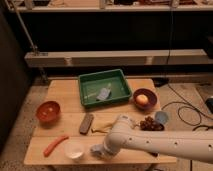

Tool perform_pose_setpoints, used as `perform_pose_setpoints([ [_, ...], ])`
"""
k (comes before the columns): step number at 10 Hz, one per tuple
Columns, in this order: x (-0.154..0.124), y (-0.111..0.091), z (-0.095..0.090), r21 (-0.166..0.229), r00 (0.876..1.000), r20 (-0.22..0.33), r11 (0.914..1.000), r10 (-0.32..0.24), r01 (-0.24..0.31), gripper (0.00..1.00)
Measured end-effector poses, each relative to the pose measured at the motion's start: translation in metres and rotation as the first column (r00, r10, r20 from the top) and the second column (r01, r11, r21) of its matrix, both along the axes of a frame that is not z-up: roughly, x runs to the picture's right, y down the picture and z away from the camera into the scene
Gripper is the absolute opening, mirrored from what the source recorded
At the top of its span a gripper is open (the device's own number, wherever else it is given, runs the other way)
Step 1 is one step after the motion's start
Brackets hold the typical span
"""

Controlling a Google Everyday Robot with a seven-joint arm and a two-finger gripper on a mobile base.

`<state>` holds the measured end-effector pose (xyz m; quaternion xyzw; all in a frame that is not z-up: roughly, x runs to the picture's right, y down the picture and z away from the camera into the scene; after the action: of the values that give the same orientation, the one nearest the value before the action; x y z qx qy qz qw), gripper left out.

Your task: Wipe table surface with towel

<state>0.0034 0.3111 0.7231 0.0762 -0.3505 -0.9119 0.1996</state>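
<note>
I have the gripper (100, 150) down on the towel (96, 149) at the surface's (65, 92) front edge; I cannot tell the finger state; next, sweep sideways.

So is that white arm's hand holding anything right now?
Cannot be told. The hand sits low at the table's front edge, right against a pale blue-grey towel, beside the white cup.

Dark shelving (115, 57) behind; speckled, perhaps concrete, floor (187, 92).
</note>
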Motion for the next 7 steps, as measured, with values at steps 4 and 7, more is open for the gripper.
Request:
perform_pose_setpoints([
  [4, 0.033, -0.006, 0.002, 0.013, 0.998, -0.058, 0.9995, 0.03, -0.029, 0.0],
  [7, 0.034, -0.03, 0.027, 0.032, 0.995, -0.08, 0.9979, 0.058, -0.056, 0.0],
])
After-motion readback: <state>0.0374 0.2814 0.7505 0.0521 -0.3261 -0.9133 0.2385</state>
